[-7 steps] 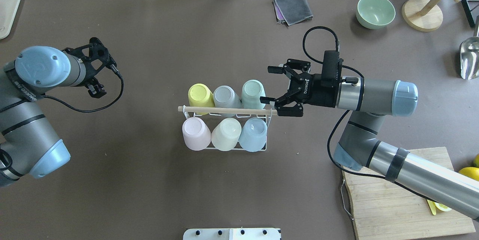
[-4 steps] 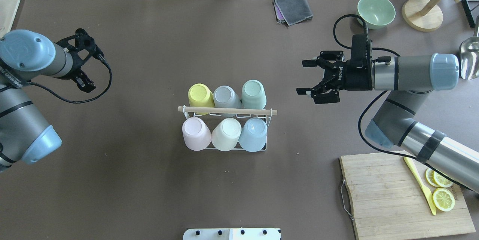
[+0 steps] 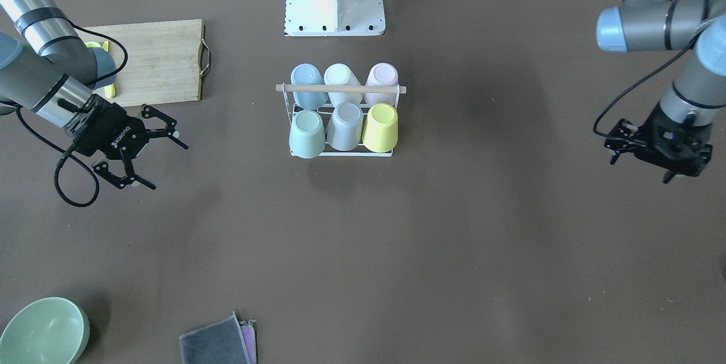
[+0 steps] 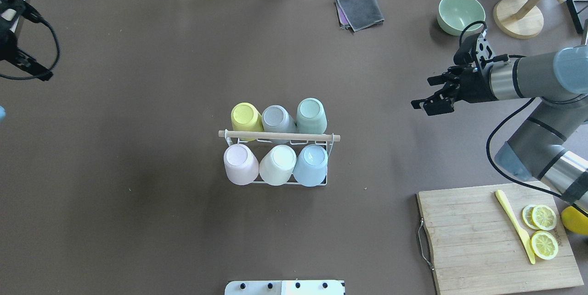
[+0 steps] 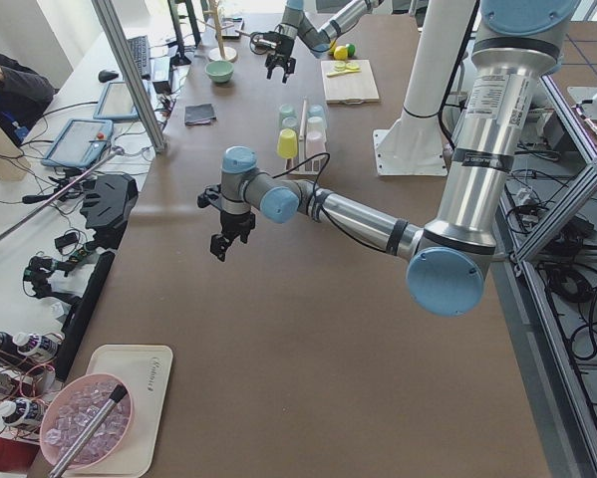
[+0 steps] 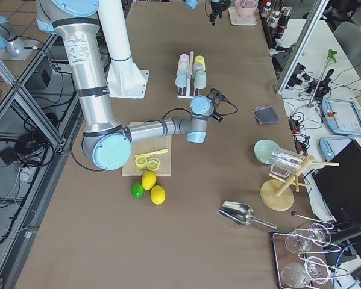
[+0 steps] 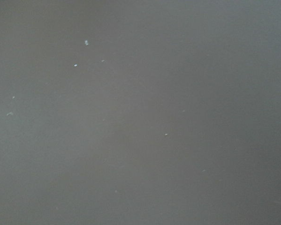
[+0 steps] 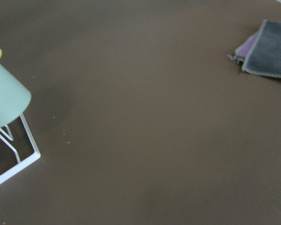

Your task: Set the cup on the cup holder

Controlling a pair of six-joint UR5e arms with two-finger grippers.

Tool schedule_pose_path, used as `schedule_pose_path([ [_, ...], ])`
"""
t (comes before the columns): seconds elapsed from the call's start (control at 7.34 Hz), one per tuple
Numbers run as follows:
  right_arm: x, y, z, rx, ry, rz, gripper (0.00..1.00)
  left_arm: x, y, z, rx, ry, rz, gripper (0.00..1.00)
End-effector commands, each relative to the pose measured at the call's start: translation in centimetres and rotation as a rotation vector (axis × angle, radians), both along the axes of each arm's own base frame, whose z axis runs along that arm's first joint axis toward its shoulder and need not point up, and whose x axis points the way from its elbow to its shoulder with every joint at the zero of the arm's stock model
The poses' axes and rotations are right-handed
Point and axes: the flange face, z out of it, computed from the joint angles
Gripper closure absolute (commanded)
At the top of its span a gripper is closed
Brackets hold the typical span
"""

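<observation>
The cup holder [image 4: 279, 136], a white wire rack with a wooden rod across its top, stands mid-table and also shows in the front view [image 3: 340, 88]. Six cups sit upside down on its pegs: yellow [image 4: 245, 117], grey [image 4: 277, 119] and green [image 4: 311, 114] in the far row, pink [image 4: 240, 162], cream [image 4: 278, 163] and blue [image 4: 311, 163] in the near row. My right gripper [image 4: 423, 93] is open and empty, well to the right of the rack. My left gripper [image 3: 640, 166] is open and empty, far to the left, mostly off the overhead view's edge.
A grey cloth [image 4: 359, 9], a green bowl [image 4: 460, 14] and a wooden stand base [image 4: 518, 17] lie at the far right. A cutting board [image 4: 477, 240] with a yellow knife [image 4: 514, 226] and lemon slices [image 4: 543, 230] sits at the near right. A metal scoop [image 4: 576, 70] is at the right edge.
My right gripper has drawn back to the right, away from the green cup's end of the rack, staying open. My left arm has swung left and farther away. The cups have not moved.
</observation>
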Motion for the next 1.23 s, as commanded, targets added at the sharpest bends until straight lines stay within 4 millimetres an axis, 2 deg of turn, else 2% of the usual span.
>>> schedule_pose_path([
  [0.0,3.5,-1.1,4.8,-0.226,0.175,0.057,0.00,-11.0,-0.3,7.9,-0.231,0.156,-0.127,0.02],
  [0.14,6.1,-1.5,6.5,-0.293,0.218,0.095,0.00,-14.1,0.1,9.4,-0.285,0.239,-0.158,0.02],
  [0.27,7.6,-1.9,8.0,-0.337,0.257,0.122,0.00,-15.0,3.9,13.5,-0.341,0.230,-0.167,0.02],
  [0.41,8.6,-2.4,9.6,-0.407,0.297,0.135,0.00,-17.2,5.9,15.1,-0.339,0.228,-0.182,0.02],
  [0.54,10.5,-2.3,11.7,-0.475,0.335,0.160,0.00,-20.3,8.7,17.5,-0.332,0.230,-0.179,0.02],
  [0.68,12.9,-2.2,14.7,-0.561,0.368,0.170,0.00,-21.4,9.7,18.6,-0.378,0.226,-0.201,0.02],
  [0.82,15.4,-2.4,17.3,-0.640,0.379,0.154,0.00,-21.8,9.9,18.9,-0.455,0.216,-0.213,0.02],
  [1.09,20.0,-2.9,19.5,-0.731,0.429,0.169,0.00,-21.8,9.9,16.3,-0.479,0.207,-0.196,0.02],
])
